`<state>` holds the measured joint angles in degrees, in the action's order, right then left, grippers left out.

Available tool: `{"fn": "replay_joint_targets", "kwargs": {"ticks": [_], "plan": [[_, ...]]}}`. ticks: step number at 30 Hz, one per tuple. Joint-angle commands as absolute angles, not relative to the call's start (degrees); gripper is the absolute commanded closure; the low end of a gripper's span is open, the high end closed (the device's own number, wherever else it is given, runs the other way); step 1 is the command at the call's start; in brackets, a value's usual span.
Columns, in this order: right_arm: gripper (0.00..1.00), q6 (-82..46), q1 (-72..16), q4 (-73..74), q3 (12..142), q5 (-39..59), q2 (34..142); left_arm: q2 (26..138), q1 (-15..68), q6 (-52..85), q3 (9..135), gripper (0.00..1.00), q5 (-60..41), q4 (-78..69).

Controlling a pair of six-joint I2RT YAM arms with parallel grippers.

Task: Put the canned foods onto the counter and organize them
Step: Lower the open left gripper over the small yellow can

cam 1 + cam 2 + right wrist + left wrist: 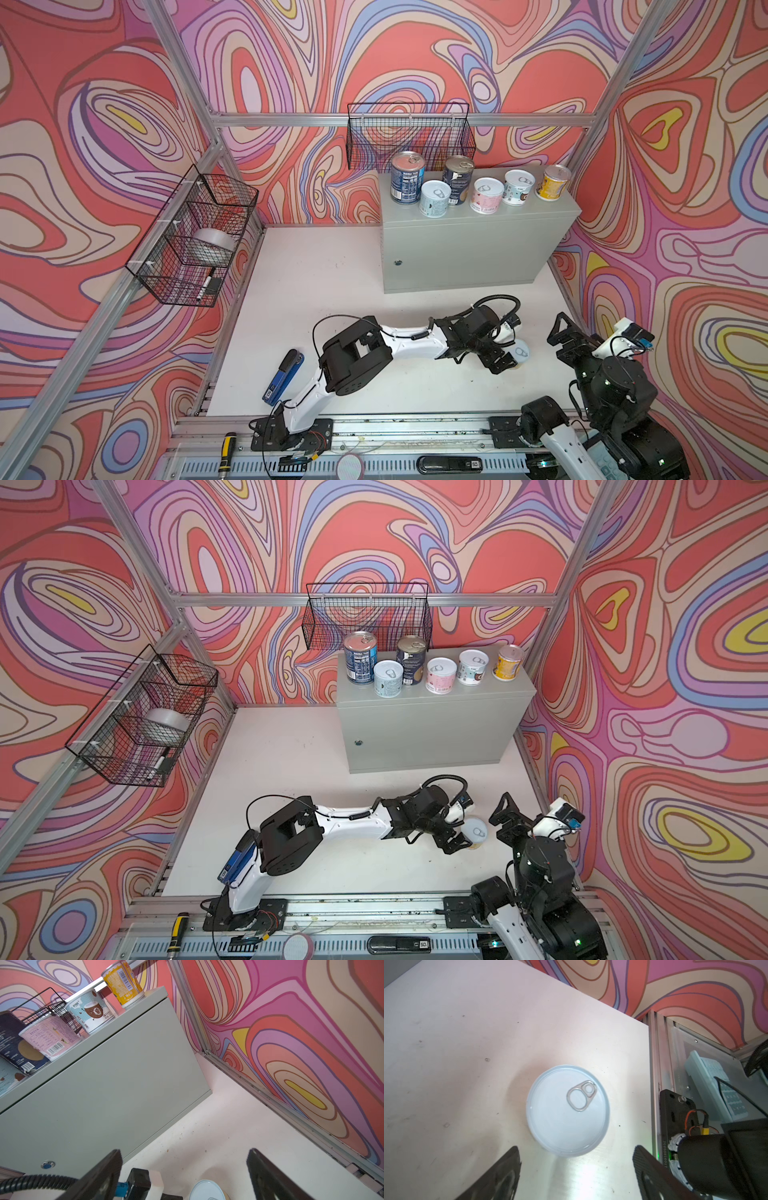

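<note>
Top views: last can (520,352) stands upright on the white surface in front of the counter (469,249), off its right front corner; row of cans (484,195) is on top. Left pincer (509,347) is at the can, jaws apart, gripping nothing. Right pincer (571,338) just beyond, wide open, empty. Left wrist: lid ahead of the fingertips (508,1163), no contact seen — go lower, centre, clamp the wall under the rim. Right wrist: yellow can (122,982) sits near the counter's right end — free top looks like the front strip; lift clear of the counter's front edge.
</note>
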<state>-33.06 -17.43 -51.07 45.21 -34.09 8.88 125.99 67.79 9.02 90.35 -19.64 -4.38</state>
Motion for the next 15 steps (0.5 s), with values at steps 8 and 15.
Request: {"fn": "replay_joint_targets", "kwargs": {"ticks": [8, 15], "plan": [[0.04, -33.55, -17.49, -51.95, 45.44, -34.72, 7.38, 132.06, 69.1, 6.76, 99.97, 0.11, -17.2, 7.16], [0.04, -33.35, -17.58, -51.69, 45.35, -34.23, 7.33, 133.79, 69.25, 8.35, 102.76, 0.11, -12.95, 8.94]]}}
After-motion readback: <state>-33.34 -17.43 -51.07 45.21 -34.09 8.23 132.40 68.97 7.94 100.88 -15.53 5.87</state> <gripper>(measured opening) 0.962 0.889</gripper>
